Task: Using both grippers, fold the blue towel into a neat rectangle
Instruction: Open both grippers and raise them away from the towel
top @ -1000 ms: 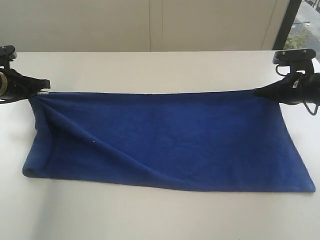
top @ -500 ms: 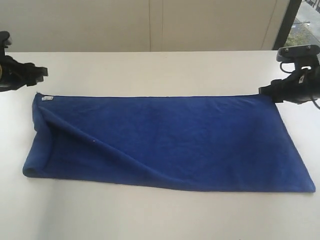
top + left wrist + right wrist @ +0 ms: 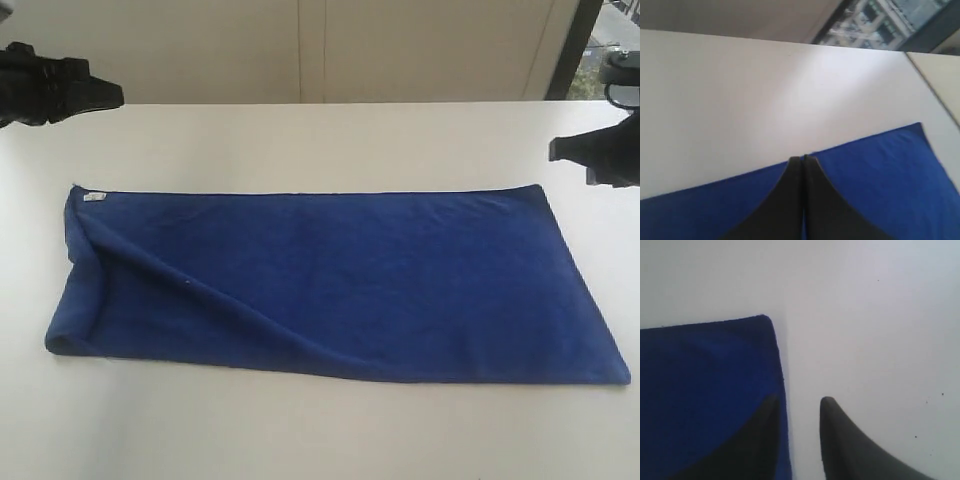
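Change: blue towel [image 3: 330, 285] dropped at both far corners
Left gripper [image 3: 112, 93]: clenched, empty; lifted off the towel
Right gripper [image 3: 553, 150]: fingers parted, empty; likewise
Meaning: this fold looks laid

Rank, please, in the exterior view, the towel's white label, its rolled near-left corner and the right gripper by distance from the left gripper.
1. white label, on the blue towel at its far-left corner, nearest the left gripper.
2. rolled near-left corner, front left.
3. right gripper, far right side.

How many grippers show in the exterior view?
2. The left gripper is at that view's left edge, the right gripper at its right edge; both are clear of the towel.
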